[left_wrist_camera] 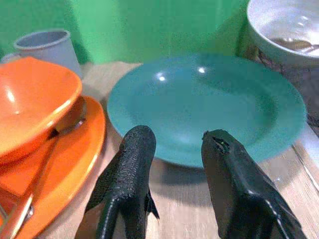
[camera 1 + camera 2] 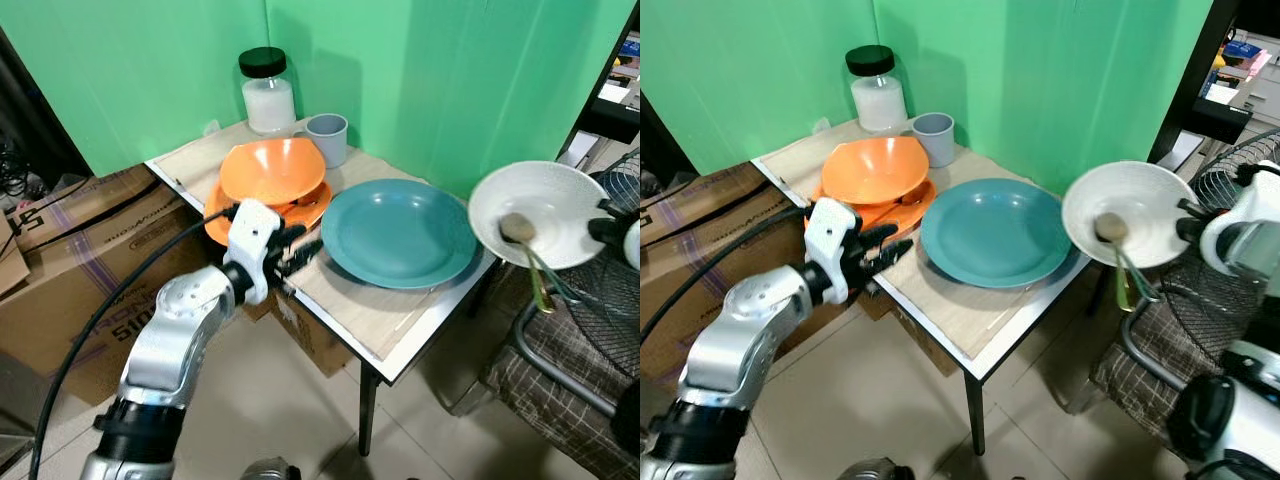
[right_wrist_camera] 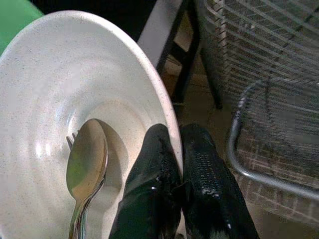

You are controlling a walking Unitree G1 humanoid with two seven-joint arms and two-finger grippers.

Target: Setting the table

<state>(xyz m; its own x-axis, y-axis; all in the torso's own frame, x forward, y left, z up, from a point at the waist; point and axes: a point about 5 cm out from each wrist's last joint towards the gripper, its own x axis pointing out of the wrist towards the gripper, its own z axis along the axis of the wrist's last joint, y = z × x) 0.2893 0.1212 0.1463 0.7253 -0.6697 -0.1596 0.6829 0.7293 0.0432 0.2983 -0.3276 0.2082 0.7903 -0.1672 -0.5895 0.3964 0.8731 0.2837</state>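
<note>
Fingers of the right gripper (image 3: 180, 164) pinch the white bowl's (image 2: 545, 205) rim, holding it off the surface's (image 2: 350, 310) right edge, a spoon (image 3: 85, 164) inside; the teal plate (image 2: 400, 232) lies leftward. Left gripper (image 1: 174, 164) hovers parted, empty, before that plate.

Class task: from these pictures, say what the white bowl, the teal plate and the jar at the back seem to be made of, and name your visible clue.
White bowl: probably speckled ceramic or melamine, with a glossy sheen and fine dark flecks. Teal plate: likely plastic or melamine, an even colour with soft highlights; glazed ceramic is possible. Jar: clear glass or clear plastic, since its white contents show through, with a black lid that looks plastic.
</note>
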